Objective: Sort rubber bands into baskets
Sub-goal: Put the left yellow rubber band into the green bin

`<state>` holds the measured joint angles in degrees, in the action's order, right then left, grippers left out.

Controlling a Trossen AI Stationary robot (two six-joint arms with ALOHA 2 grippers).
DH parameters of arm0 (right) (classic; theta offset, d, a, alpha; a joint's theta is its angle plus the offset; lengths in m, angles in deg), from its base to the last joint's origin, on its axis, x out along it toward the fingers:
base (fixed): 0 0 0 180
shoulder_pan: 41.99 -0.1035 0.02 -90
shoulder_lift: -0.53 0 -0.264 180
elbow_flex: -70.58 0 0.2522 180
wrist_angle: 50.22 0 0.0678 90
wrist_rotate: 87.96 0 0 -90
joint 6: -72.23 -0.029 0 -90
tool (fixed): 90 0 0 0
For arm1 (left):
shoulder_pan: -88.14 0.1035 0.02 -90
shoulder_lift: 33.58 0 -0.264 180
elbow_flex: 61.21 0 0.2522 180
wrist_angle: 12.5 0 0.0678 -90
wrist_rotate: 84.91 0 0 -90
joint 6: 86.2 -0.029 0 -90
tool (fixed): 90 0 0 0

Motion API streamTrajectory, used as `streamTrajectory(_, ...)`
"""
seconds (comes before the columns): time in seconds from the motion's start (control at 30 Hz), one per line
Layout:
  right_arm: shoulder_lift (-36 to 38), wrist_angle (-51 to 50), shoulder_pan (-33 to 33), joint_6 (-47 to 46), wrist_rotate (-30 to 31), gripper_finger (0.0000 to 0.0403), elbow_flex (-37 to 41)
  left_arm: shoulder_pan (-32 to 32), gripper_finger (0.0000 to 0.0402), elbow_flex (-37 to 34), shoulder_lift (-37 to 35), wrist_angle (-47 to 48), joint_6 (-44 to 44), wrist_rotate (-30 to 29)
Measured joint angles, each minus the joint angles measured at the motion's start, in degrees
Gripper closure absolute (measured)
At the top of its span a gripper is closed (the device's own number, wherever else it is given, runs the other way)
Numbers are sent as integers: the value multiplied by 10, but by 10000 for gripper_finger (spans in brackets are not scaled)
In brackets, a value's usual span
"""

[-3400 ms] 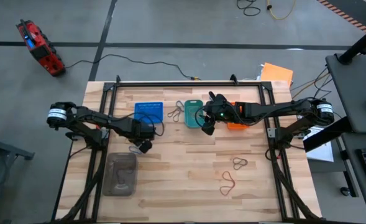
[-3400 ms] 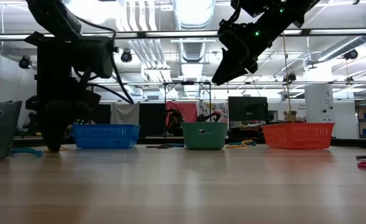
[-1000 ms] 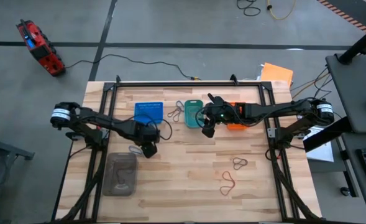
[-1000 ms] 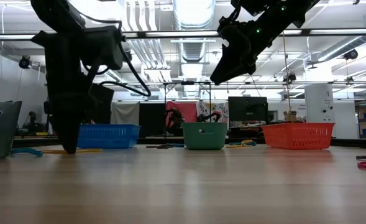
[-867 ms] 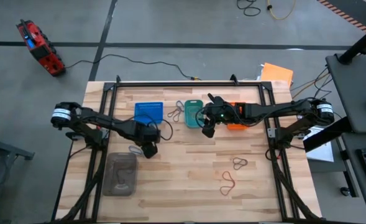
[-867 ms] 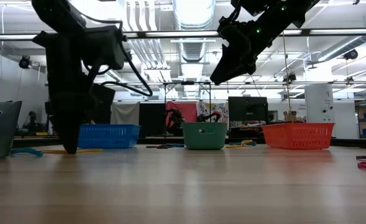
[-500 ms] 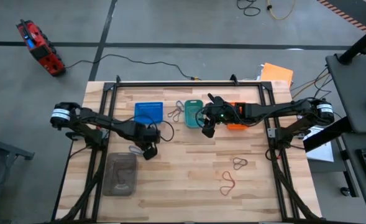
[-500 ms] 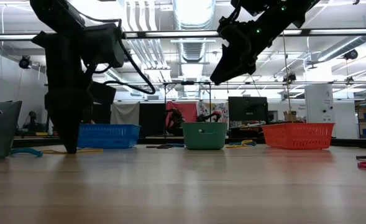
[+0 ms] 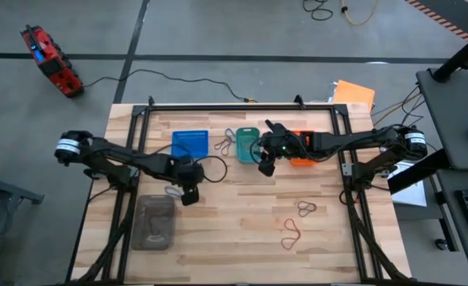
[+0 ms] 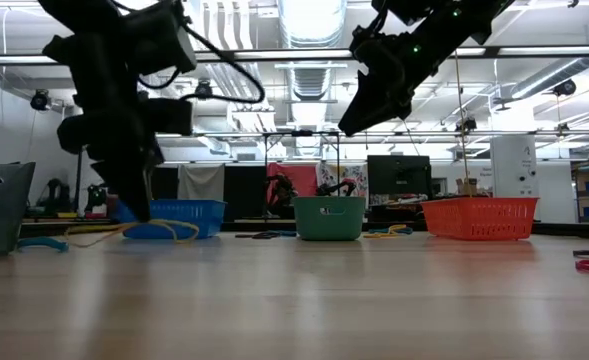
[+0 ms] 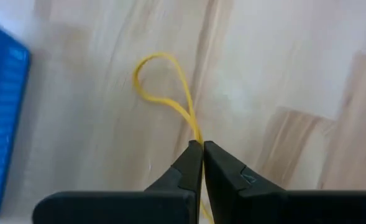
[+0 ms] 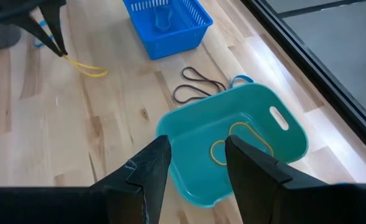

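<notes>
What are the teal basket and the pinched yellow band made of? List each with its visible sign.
Teal basket: looks like moulded plastic, smooth and slightly glossy, with a cut-out handle slot.
Yellow band: probably rubber, a thin limp loop trailing from the left gripper, whose jaws are shut on it.

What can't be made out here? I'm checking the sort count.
- Orange basket: high view, right arm covers its inside.
- Blue basket: right wrist view, contents blurred.
- Yellow rubber band: left wrist view, lower end hidden by the left gripper.
- Right gripper: empty.
</notes>
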<state>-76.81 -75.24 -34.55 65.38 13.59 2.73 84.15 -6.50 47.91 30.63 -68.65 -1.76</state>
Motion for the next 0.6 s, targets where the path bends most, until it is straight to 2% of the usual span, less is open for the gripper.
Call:
streamTrajectory(0.33, 0, 3, -20, 0, 0, 252, 0, 0, 401, 1, -38, -55, -60, -8)
streamTrajectory(0.6, -16, 51, -45, 28, 0, 252, 0, 0, 401, 2, -72, -139, -121, -8)
